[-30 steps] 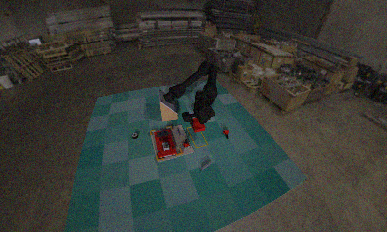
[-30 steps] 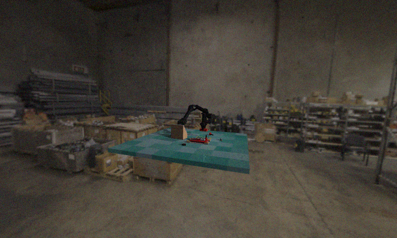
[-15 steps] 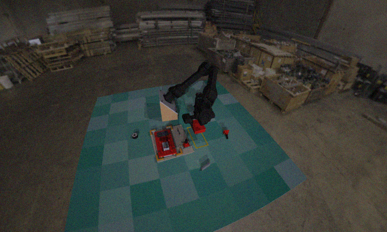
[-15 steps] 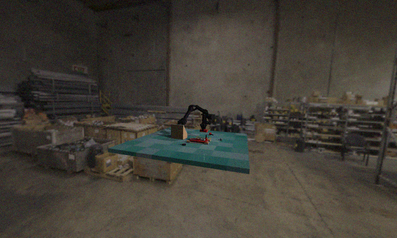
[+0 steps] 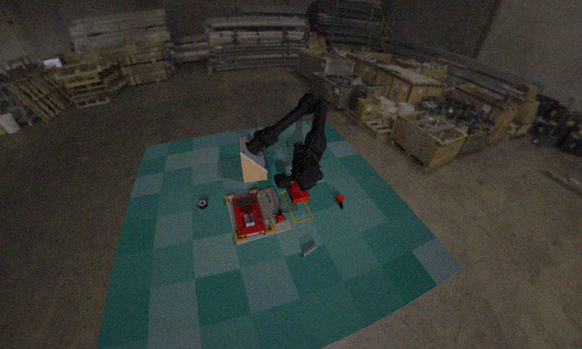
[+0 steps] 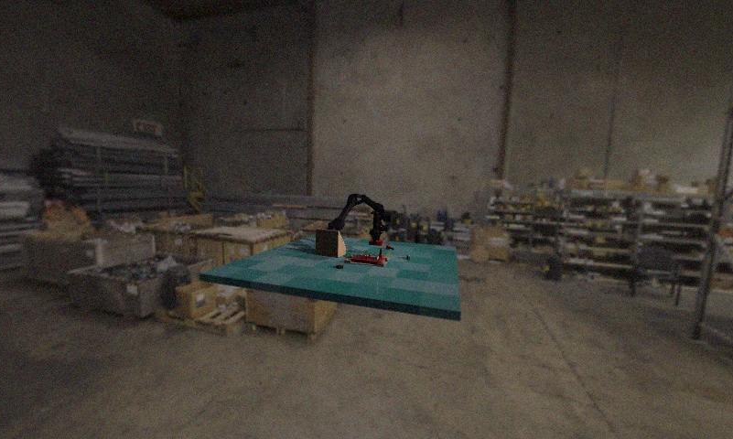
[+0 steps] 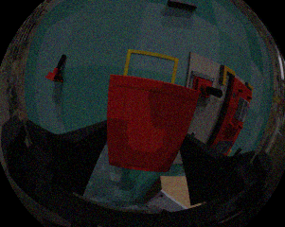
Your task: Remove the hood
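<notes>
My gripper is shut on the red hood. The hood hangs in the air above the table, over the back part of the marked area. The marked area is a thin yellow outline on the table; the hood hides part of it in the top view and in the wrist view. The red toy car sits on a pale tray left of the outline in the top view, its hood off.
A red and black piece stands on the tray's near right part. Another red and black piece is right of the outline, a grey plate in front, a small wheel at left. A wooden wedge block stands behind the tray.
</notes>
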{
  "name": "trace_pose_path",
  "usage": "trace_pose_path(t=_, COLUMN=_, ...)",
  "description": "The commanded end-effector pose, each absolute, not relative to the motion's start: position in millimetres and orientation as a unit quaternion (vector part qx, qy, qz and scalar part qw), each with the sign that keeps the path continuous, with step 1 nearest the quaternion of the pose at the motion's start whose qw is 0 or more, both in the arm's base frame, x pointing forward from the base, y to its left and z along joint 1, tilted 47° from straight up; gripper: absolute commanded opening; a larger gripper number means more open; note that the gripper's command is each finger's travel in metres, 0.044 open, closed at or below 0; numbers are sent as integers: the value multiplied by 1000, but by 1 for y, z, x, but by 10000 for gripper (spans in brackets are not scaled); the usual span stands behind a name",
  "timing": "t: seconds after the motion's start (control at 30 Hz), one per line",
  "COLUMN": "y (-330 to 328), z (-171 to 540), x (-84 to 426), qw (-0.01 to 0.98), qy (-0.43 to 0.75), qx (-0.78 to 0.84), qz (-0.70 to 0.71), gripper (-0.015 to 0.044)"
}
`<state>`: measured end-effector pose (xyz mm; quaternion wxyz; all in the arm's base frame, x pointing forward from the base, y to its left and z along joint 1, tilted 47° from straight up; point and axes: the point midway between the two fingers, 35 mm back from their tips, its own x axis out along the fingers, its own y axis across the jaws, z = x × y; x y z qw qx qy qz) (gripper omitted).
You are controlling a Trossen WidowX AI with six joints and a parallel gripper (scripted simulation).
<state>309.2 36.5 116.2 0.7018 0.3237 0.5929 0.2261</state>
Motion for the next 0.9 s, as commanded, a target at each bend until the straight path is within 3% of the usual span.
trace_pose_path(t=0.0, y=38, z=115, x=310, qw=702, qy=592, qx=326, qz=225, gripper=0)
trace_pose_path(t=0.87, y=54, z=100, x=314, qw=702, qy=592, qx=326, qz=226, gripper=0)
